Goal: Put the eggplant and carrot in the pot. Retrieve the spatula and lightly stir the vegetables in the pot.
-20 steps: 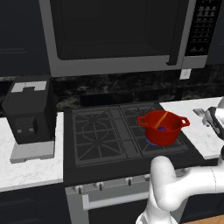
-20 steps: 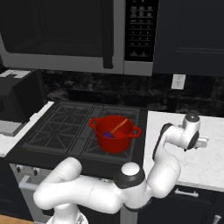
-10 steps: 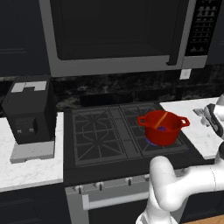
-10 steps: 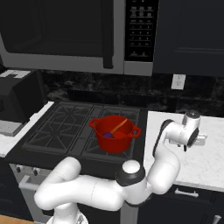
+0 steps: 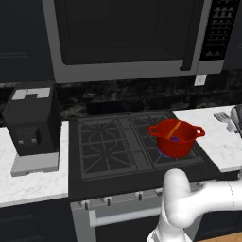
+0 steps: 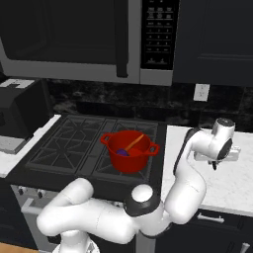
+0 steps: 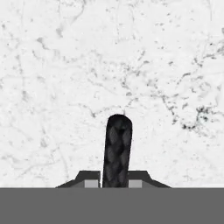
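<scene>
The red pot stands on the front right burner. Inside it the orange carrot leans across, beside the small purple eggplant. To the right of the stove, over the white counter, my gripper points down and is shut on the spatula's dark textured handle, which is held off the marble between the fingertips. In the left base view the spatula's grey head shows beside my hand at the frame's right edge. From the right base view my hand hides the grip.
A black coffee machine stands on the left counter. The microwave hangs above the stove. A blue flame burns under the pot. The white counter stretches right of the stove, with an outlet on the wall.
The jaws have gone from wide open to shut on the spatula handle. The hand has risen slightly from the counter. The pot and vegetables stayed put.
</scene>
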Motion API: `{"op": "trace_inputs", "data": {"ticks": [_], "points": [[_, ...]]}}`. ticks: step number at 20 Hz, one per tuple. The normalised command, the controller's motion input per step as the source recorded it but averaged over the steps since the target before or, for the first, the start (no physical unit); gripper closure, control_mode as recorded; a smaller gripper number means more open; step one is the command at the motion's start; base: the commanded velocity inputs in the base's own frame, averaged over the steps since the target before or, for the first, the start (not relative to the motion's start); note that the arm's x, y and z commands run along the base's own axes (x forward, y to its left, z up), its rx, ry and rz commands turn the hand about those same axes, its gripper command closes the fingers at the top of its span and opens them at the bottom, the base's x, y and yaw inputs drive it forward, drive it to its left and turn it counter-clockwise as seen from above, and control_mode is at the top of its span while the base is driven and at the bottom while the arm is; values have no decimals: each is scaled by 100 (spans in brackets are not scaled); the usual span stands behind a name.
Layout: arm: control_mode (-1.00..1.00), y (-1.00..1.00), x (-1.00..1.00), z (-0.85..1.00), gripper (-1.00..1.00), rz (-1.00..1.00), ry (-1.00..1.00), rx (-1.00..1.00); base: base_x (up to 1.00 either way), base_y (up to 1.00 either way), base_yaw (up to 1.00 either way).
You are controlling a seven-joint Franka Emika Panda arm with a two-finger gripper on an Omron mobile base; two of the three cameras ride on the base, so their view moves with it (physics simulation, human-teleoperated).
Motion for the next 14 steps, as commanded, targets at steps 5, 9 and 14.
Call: {"op": "trace_inputs", "data": {"ticks": [5,9,14], "points": [[-100,51,-100,100,100,35,-17,-42,0,0,0],[-100,67,-100,75,100,42,-6,-61,0,0,0],[-100,60,-99,86,100,44,0,-60,0,0,0]]}}
